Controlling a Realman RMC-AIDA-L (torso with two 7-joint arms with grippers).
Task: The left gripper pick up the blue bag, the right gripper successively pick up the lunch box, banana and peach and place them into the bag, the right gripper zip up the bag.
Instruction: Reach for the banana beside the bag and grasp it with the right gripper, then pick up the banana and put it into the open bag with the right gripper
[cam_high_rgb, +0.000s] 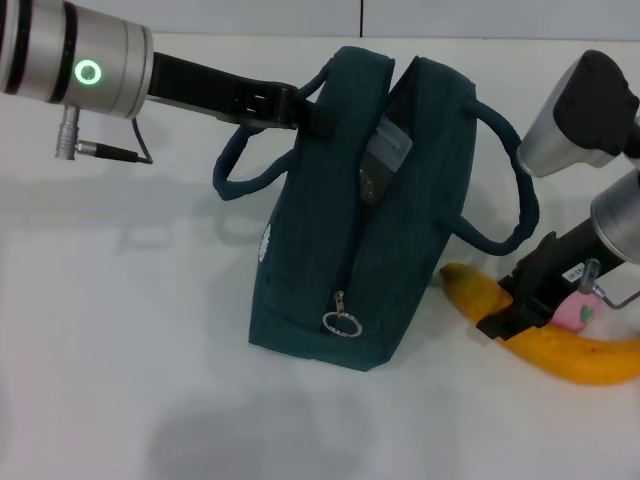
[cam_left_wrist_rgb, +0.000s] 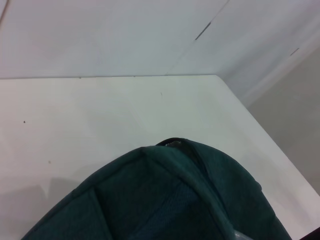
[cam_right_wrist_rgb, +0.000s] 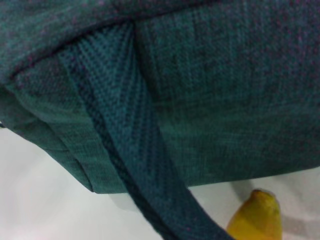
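The blue bag (cam_high_rgb: 360, 240) stands upright in the middle of the white table (cam_high_rgb: 120, 330), its mouth gaping at the top with a clear plastic container showing inside, its zipper ring hanging at the near end. The left gripper (cam_high_rgb: 310, 108) reaches in from the far left and is clamped on the bag's left top edge, holding that side up.

Down at the near right, the right gripper (cam_high_rgb: 515, 310) sits low over the banana (cam_high_rgb: 560, 340). I cannot tell whether its fingers are apart or together; it may be touching the fruit, though its own body hides the contact.

The banana lies flat just right of the bag. Its long axis runs left to right, one tip pointing toward the bag's base, the other going off the right edge. It looks light, firm and smooth-skinned, so a crosswise grip near its middle seems safest against slipping or tipping. The pink peach (cam_high_rgb: 573, 312) nestles just behind it, beside the gripper.
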